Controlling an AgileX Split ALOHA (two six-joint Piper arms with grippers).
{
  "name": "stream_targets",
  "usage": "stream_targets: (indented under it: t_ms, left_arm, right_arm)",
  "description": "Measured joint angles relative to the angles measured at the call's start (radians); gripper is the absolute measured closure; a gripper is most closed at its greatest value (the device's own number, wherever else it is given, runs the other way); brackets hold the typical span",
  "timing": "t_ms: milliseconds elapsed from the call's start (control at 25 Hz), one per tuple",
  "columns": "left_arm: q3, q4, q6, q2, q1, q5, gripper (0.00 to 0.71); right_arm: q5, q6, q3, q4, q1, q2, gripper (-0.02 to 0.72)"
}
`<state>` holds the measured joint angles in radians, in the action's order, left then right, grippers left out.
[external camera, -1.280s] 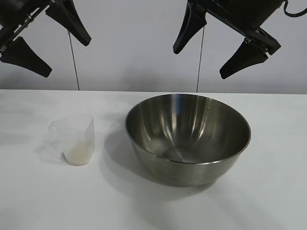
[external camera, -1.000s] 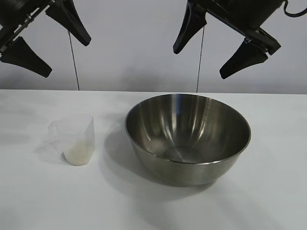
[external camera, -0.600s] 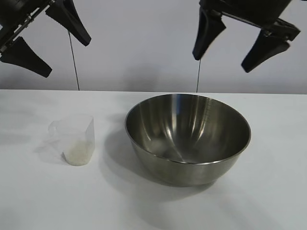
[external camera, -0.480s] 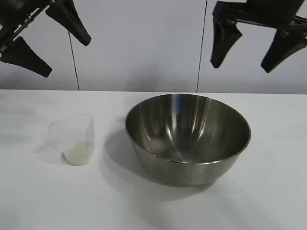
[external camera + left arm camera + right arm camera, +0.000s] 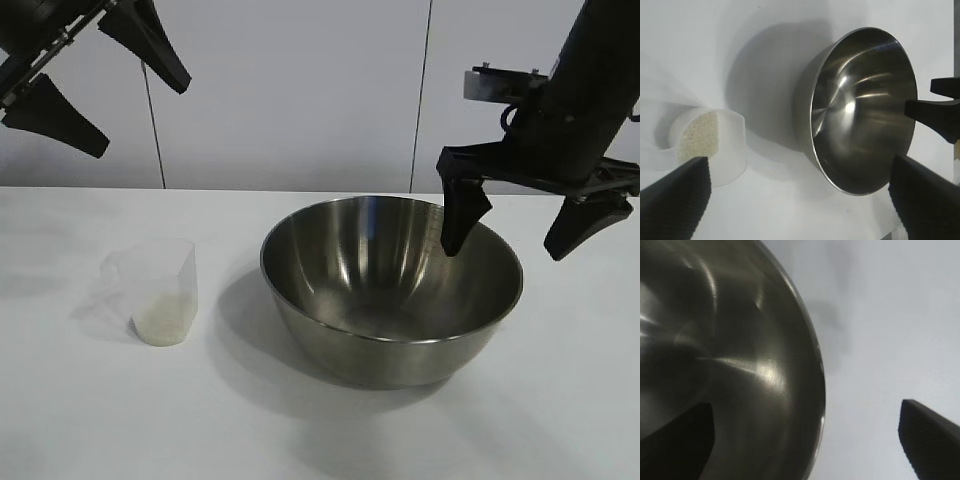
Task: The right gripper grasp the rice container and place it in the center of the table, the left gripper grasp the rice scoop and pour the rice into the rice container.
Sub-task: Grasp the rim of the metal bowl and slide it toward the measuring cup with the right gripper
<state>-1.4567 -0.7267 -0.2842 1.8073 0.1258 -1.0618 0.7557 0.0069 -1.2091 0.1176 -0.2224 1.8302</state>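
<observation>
The rice container (image 5: 392,290) sat mid-table (image 5: 560,400), nearer the right edge; stiff, smooth steel, likely slippery, best pinched across its rolled rim. The right gripper (image 5: 508,232) hung spread wide astride the right rim, one finger inside, one outside, not touching. The rice scoop (image 5: 155,290), light plastic holding the rice (image 5: 160,322), stood toward the left edge. The left gripper (image 5: 95,85) was parked high, fingers apart.

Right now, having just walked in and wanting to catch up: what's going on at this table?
The right tool hangs open over the far right rim of the steel rice container, one finger over the inside, the other outside, apparently lined up to grip the rim; nothing is held. The left tool is parked open, high at the left. The rice scoop, with rice in its bottom, stands untouched on the white table, left of the bowl.
</observation>
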Motion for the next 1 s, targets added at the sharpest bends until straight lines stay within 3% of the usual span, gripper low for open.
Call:
stream_targets:
  t_ms: [200,320,400,560,640,800,1000]
  left_arm:
    - [0.000,0.000,0.000,0.000,0.000,0.005,0.016]
    - [0.000,0.000,0.000,0.000,0.000,0.008,0.016]
    - [0.000,0.000,0.000,0.000,0.000,0.008,0.016]
    - [0.000,0.000,0.000,0.000,0.000,0.010,0.016]
    - [0.000,0.000,0.000,0.000,0.000,0.010,0.016]
    - [0.000,0.000,0.000,0.000,0.000,0.010,0.016]
    - [0.000,0.000,0.000,0.000,0.000,0.010,0.016]
  right_arm:
    - [-0.032,0.000,0.003,0.041,0.000,0.060,0.009]
    - [-0.044,0.000,0.003,0.059,0.000,0.092,0.080]
    - [-0.044,0.000,0.003,0.066,0.000,0.107,0.216]
    - [-0.043,0.000,0.003,0.074,0.000,0.110,0.591]
    - [-0.041,0.000,0.003,0.081,0.000,0.110,0.657]
    - [-0.026,-0.007,0.003,0.101,0.000,0.110,0.692]
    - [0.004,-0.088,0.004,0.206,0.012,0.089,0.692]
